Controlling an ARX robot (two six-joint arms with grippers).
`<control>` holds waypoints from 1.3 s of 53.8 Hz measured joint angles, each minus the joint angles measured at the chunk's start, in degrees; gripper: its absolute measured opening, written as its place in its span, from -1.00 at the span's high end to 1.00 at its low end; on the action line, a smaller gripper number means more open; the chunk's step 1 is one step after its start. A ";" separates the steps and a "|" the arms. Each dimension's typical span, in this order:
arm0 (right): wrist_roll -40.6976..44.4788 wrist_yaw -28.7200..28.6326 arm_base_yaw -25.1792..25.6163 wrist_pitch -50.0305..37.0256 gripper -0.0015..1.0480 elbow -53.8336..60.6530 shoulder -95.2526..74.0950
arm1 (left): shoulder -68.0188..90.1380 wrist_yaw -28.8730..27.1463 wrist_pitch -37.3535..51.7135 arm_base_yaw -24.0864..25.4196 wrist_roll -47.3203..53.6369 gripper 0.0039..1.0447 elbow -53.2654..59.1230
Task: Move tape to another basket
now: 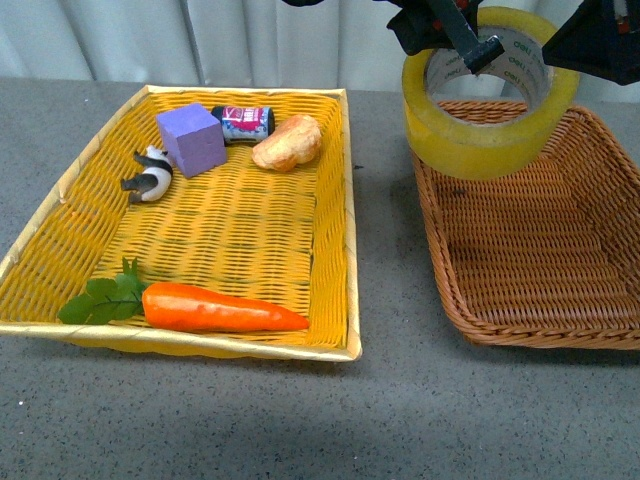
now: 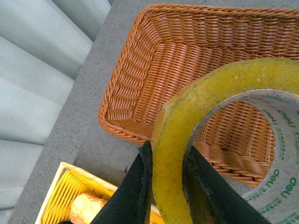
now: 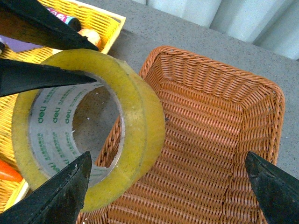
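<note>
The left claw point(image 2: 168, 151) pinches the wall of the tape point(image 1: 490, 130), one finger inside the core and one outside. It holds the roll aloft over the far left corner of the brown basket point(image 1: 560, 330), clear of the rim. The right claw point(image 3: 168, 156) hangs spread wide above the same basket. A strip of bare surface point(image 1: 385, 250) separates this basket from the yellow basket point(image 1: 352, 250).

The front view looks forward and down across the surface point(image 1: 400, 420) from its near edge. Both wrist views sit close against the tape point(image 3: 140, 121), looking down; all three share the brown basket point(image 1: 540, 260).
</note>
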State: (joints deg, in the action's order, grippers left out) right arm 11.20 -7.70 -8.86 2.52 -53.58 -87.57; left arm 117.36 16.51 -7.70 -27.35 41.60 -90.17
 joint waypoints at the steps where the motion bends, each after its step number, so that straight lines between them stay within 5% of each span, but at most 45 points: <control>1: -0.09 0.20 -0.13 0.13 -0.82 -0.44 -0.46 | 0.00 0.02 0.00 0.00 0.00 0.70 0.00; 17: -1.53 2.51 -0.72 3.02 -0.79 -4.70 -5.46 | 0.00 0.02 0.00 0.00 0.00 0.70 0.00; 42: -8.50 1.88 -1.86 4.63 0.62 -6.60 -7.65 | 0.04 0.37 0.15 0.02 -1.88 0.71 0.00; 55: -9.62 2.62 -1.40 4.66 0.72 -7.08 -8.76 | 0.07 -2.78 2.21 -0.37 -4.04 0.72 0.42; 70: -3.58 5.25 1.99 2.84 0.72 -7.87 -13.75 | -2.45 -5.60 9.18 0.17 -5.99 -0.11 2.47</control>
State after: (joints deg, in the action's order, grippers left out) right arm 7.62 -2.46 -6.87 5.37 -61.45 -101.32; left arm 114.91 10.92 1.48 -27.18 35.62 -87.70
